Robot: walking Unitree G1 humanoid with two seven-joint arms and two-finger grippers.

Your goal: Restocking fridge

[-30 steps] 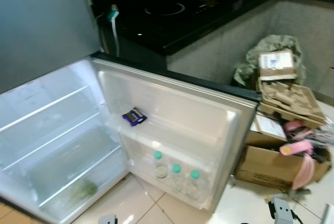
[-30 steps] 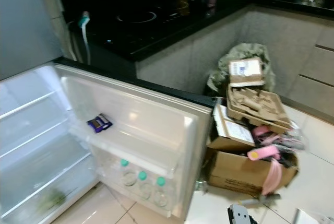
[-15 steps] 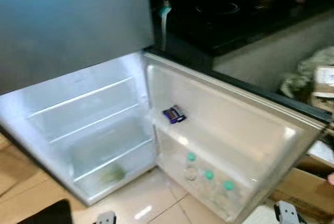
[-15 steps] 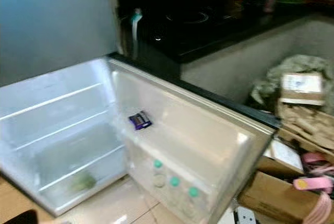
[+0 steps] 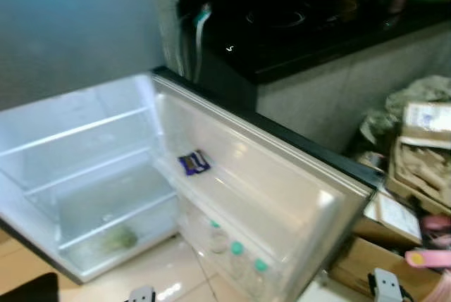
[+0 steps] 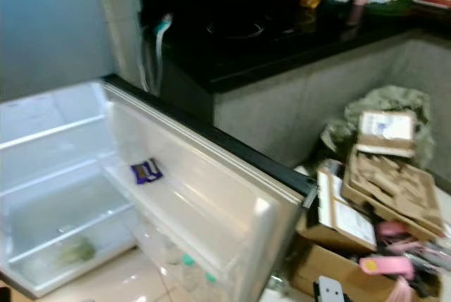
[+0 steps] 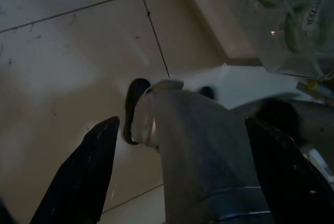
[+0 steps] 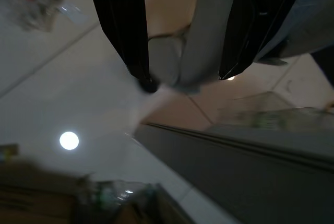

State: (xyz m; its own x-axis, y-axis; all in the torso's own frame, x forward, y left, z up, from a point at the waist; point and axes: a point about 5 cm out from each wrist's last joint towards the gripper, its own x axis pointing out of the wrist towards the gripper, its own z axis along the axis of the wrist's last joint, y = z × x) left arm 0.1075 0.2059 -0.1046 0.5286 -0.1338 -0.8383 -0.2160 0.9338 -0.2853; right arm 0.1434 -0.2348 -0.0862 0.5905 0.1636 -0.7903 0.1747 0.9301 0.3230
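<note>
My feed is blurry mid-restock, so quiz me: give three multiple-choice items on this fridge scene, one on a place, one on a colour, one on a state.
1. Where does the small dark packet lie?
A. on the upper door shelf
B. on the floor
C. on the counter

2. What colour are the caps on the bottles in the lower door rack?
A. red
B. green
C. yellow

3. How does the fridge door stand?
A. shut
B. open just a crack
C. swung wide open

Answers:
1 A, the packet sits on the door's upper shelf.
2 B, teal-green caps show above the rack.
3 C, the door's inner side and the fridge's shelves are in full view.
</note>
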